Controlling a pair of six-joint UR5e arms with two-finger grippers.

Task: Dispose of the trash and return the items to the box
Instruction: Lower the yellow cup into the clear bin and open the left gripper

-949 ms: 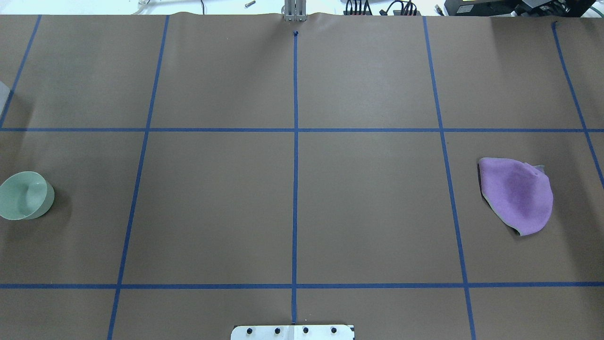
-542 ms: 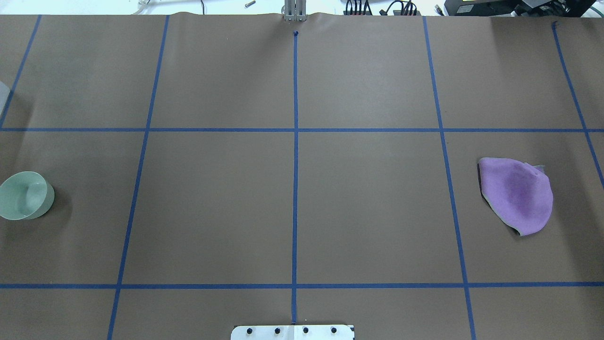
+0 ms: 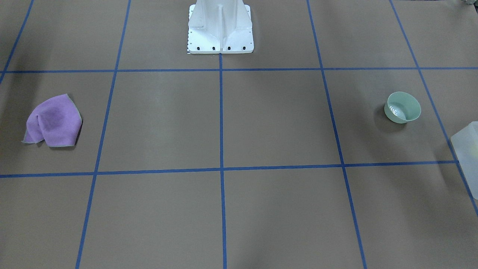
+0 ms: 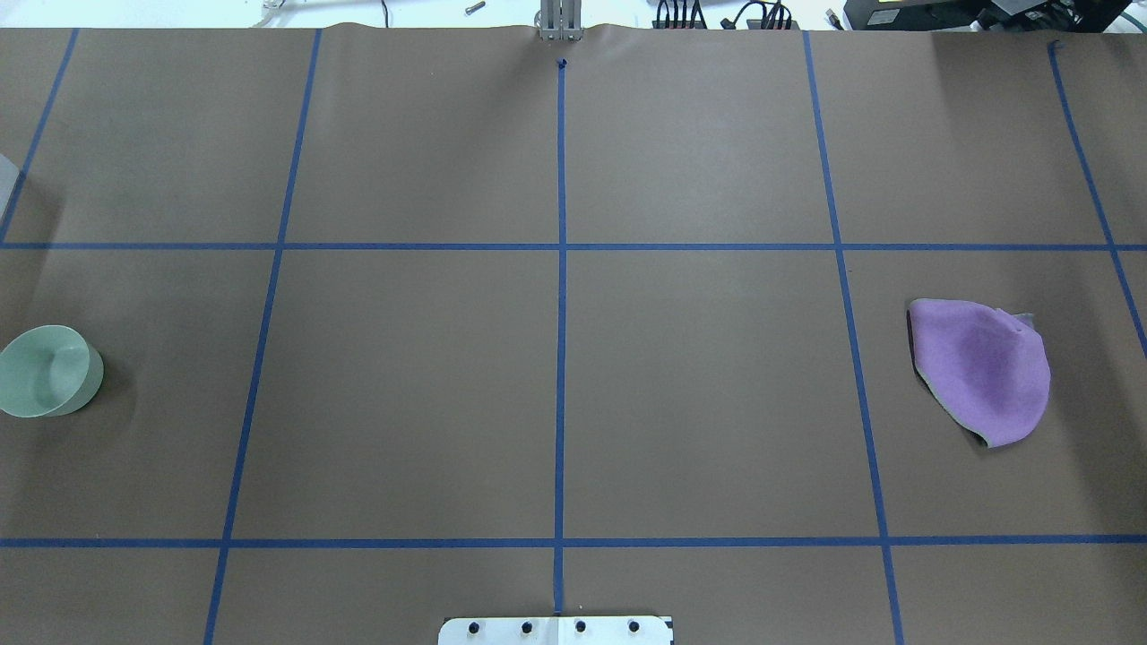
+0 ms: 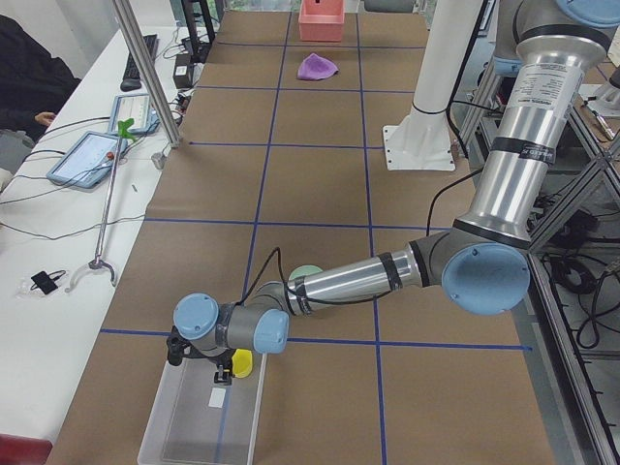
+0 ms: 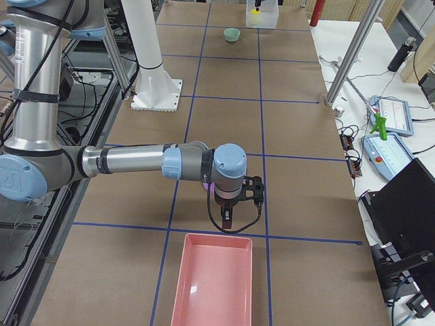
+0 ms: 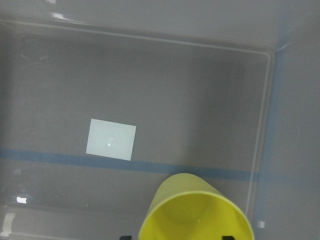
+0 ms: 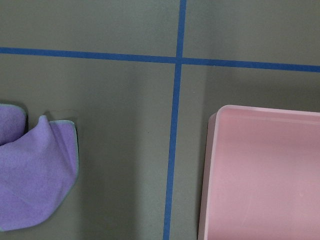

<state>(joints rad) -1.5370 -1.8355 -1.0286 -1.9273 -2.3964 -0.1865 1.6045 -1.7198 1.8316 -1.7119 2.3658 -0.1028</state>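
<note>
The yellow cup (image 7: 195,212) sits between the dark fingertips at the bottom edge of the left wrist view, above the floor of the translucent box (image 7: 150,75). In the exterior left view my left gripper (image 5: 225,373) hangs over the box (image 5: 199,421) with the cup (image 5: 241,363) in it. The mint-green bowl (image 4: 45,370) stands upright on the table near the box, also in the front view (image 3: 402,107). My right gripper (image 6: 230,217) hovers by the pink tray (image 6: 212,278); I cannot tell whether it is open or shut.
A purple cloth (image 4: 981,369) lies crumpled on the table's right side, next to the pink tray (image 8: 260,175). A white label (image 7: 111,139) lies on the box floor. The white robot base (image 3: 220,30) stands at the table's middle edge.
</note>
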